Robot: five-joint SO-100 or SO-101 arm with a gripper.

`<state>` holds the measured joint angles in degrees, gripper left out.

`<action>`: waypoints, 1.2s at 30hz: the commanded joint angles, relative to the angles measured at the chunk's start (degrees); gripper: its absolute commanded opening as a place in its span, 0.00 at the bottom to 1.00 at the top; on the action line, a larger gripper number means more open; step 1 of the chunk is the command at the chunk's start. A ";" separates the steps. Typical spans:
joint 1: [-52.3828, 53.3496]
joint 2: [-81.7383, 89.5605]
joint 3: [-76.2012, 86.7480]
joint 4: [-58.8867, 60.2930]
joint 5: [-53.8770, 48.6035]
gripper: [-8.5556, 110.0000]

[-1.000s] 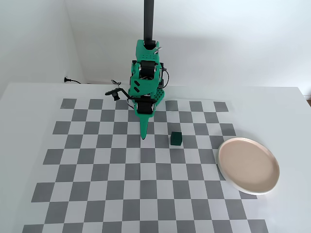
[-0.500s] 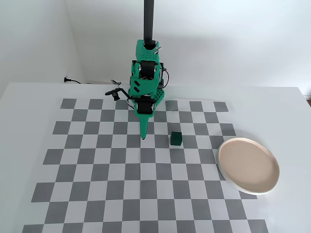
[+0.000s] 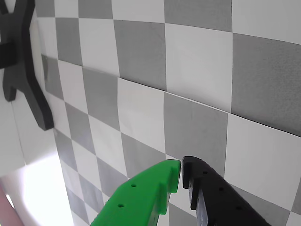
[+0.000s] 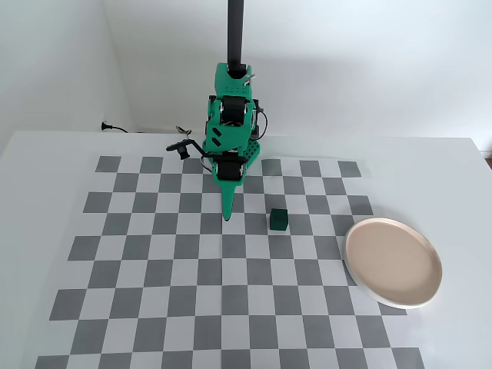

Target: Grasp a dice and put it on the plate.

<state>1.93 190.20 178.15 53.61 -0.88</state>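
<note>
A bright green robot arm point(image 4: 231, 123) is seen folded low near the middle of the table's far edge in the fixed view, its hand point(image 4: 227, 216) pointed down at the grey-and-white checkered mat point(image 4: 154, 269) that covers most of the white table point(image 4: 46, 154). In the wrist view the hand point(image 3: 181, 169) is shown closed, a green finger point(image 3: 146, 197) and a black finger point(image 3: 216, 197) meeting tip to tip with only a thin slit between them and nothing held.

The small dark green plain-faced cube, the dice point(image 4: 278, 220), is seen resting on the mat toward the table's centre, slightly nearer the far edge than the near one. It is placed just to the right of the hand's tip in the fixed view, close by but apart from it. The dice is not caught in the wrist view.

The large round shallow plate point(image 4: 393, 296), pale beige-pink inside with a cream rim, is laid toward the table's right edge, partly on the mat's right border and partly on bare white table. It is set well apart from the dice and is shown empty.

A black cable point(image 4: 123, 129) is seen trailing along the far edge toward the left corner. A dark angular bracket point(image 3: 19, 66) is visible at the wrist view's left side; what it belongs to cannot be told.
</note>
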 commanded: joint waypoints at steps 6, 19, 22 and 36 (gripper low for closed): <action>-1.58 0.97 -0.88 -3.08 -33.13 0.04; -3.25 0.97 -0.88 2.90 -74.62 0.04; -3.25 0.88 -0.88 5.45 -87.19 0.04; -9.67 0.79 -4.92 17.75 -104.41 0.12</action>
<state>-4.04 190.20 178.15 68.91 -104.77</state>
